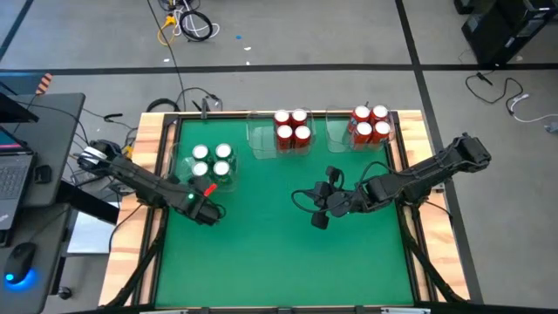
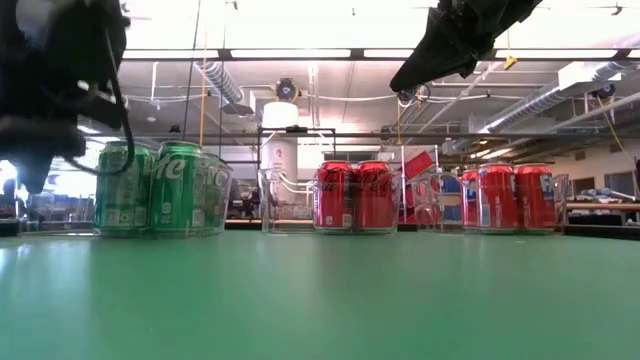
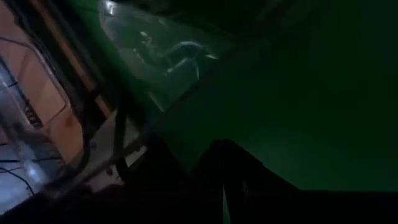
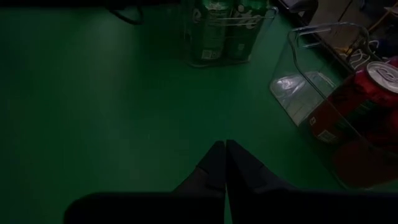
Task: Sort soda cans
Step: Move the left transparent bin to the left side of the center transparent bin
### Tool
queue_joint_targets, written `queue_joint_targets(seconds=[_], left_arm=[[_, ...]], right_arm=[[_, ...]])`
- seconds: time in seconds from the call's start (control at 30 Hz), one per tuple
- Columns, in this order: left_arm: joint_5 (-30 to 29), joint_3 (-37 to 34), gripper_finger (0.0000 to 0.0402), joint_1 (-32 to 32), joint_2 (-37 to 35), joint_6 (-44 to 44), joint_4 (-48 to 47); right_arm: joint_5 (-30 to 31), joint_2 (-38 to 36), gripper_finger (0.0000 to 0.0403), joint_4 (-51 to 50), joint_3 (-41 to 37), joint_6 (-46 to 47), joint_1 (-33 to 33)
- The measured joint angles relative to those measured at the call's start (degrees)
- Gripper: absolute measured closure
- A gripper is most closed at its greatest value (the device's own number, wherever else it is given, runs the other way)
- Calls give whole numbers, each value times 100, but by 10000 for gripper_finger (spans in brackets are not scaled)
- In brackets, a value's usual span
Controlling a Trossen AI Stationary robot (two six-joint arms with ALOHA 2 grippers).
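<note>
soda cans point(image 1: 292, 128): 8 red, 4 green, trayed | left end effector point(image 1: 209, 215), right end effector point(image 1: 319, 220): together, empty

Four green cans point(image 1: 212, 162), eight red cans point(image 1: 293, 128), three clear trays point(image 1: 261, 139), two arms point(image 1: 148, 185).

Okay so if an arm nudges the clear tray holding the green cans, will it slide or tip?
Probably slide: the clear tray sits flat on smooth green table. Four upright green cans stand in it, likely adding weight and resisting tipping.

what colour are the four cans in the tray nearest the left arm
Green bodies with silver tops. The green cans show best in the low view, inside the clear tray.
</note>
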Motion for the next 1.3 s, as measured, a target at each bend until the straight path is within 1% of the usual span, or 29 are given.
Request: queue_joint_targets(seconds=[0.1, 0.3, 0.43, 0.57, 0.67, 0.8, 0.9, 1.0, 1.2, 1.3], left_arm=[[-91, -328, 402, 197, -3, 68, 544], [-343, -629, 402, 752, -1, 895, 1784], [-509, -691, 402, 1232, -3, 1558, 2030], [-1017, -698, 402, 1753, -1, 2150, 2034], [-1200, -699, 402, 2187, -1, 2564, 2120], [-1191, -700, 402, 2718, -1, 3118, 2736], [-913, -700, 402, 2974, -1, 3608, 3630], [-747, -695, 402, 3170, -1, 4038, 4316], [-695, -698, 402, 3728, 4, 4554, 4598], [-665, -701, 402, 3951, 13, 4808, 4888]], right_arm=[[0, 0, 403, 13, 0, -5, 0], [-1, 0, 403, 14, 0, -4, -13], [-2, 0, 403, 15, 0, -5, -22], [-2, 0, 403, 12, 0, -5, -28], [-1, 0, 403, 11, 0, -5, -28], [0, 0, 403, 9, 0, -5, -28], [0, 0, 403, 4, 0, -5, -28], [-2, 0, 403, 3, 0, -5, -28], [-1, 0, 403, 4, 0, -3, -22], [-2, 0, 403, 2, 0, -4, -22]])
